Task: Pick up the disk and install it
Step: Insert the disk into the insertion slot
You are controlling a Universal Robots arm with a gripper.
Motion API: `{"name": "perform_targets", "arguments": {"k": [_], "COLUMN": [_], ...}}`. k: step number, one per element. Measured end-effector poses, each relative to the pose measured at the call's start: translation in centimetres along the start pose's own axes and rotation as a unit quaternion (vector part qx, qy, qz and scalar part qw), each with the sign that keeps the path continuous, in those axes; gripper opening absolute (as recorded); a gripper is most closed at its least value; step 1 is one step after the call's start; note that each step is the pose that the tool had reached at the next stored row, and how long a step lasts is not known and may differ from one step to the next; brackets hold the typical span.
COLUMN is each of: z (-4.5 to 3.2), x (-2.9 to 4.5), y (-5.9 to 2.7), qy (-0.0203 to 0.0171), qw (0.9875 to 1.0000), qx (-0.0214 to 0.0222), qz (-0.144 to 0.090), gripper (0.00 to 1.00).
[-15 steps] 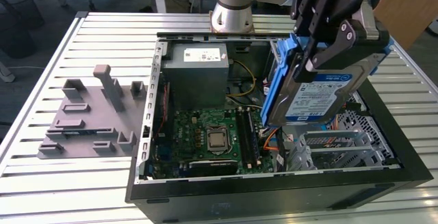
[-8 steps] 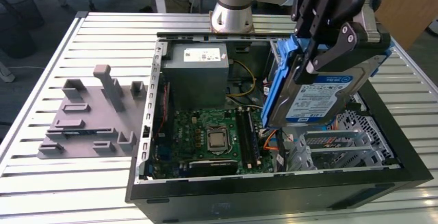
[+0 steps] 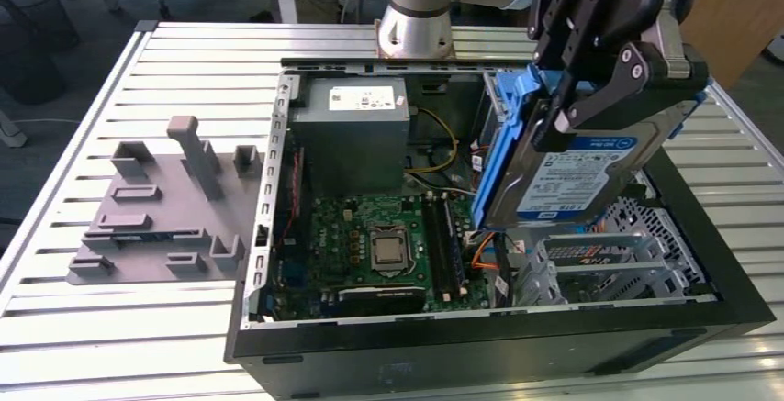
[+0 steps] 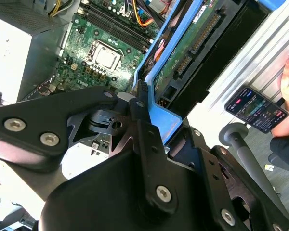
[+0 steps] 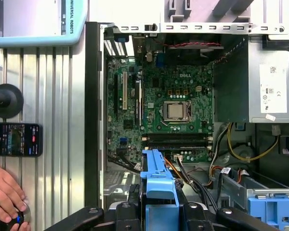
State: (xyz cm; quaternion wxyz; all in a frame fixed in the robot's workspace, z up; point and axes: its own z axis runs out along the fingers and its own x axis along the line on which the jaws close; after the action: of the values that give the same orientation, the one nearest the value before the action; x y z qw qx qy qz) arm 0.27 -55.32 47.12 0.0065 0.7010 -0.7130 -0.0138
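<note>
The disk (image 3: 586, 179), a grey drive with a white and blue label in a blue carrier frame (image 3: 500, 149), hangs tilted on edge above the right half of the open computer case (image 3: 484, 350). My gripper (image 3: 590, 115) is shut on its upper end, with the black fingers (image 3: 627, 69) clamped across it. In the second wrist view the disk's green circuit-board side (image 4: 185, 45) and blue frame (image 4: 160, 118) sit between my fingers (image 4: 143, 126). The first wrist view shows the blue frame (image 5: 158, 180) over the motherboard (image 5: 176, 110).
Inside the case are a grey power supply box (image 3: 352, 130), cables and a metal drive cage (image 3: 612, 263) under the disk. A grey slotted fixture (image 3: 160, 217) lies on the exterior view's left. A person's hand (image 5: 5, 192), a phone (image 5: 14, 139) and a pendant (image 5: 33, 21) sit beside the case.
</note>
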Motion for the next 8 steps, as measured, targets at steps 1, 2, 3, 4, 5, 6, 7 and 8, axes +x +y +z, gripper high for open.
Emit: {"name": "perform_targets", "arguments": {"k": [1, 2, 3, 4, 5, 6, 7, 8], "z": [0.01, 0.02, 0.03, 0.04, 0.05, 0.06, 0.07, 0.10], "x": [0.00, 0.00, 0.00, 0.00, 0.01, 0.02, 0.03, 0.06], "y": [-0.03, -0.07, -0.10, -0.13, -0.16, -0.19, -0.22, -0.23], "qy": [0.0000, 0.0000, 0.0000, 0.0000, 0.0000, -0.0001, 0.0000, -0.0001], "qw": [1.0000, 1.0000, 1.0000, 1.0000, 1.0000, 1.0000, 1.0000, 1.0000], "qx": [0.0000, 0.0000, 0.0000, 0.0000, 0.0000, 0.0000, 0.0000, 0.0000], "qz": [0.000, 0.000, 0.000, 0.000, 0.000, 0.000, 0.000, 0.000], "gripper": [0.36, 0.36, 0.36, 0.36, 0.36, 0.36, 0.36, 0.36]}}
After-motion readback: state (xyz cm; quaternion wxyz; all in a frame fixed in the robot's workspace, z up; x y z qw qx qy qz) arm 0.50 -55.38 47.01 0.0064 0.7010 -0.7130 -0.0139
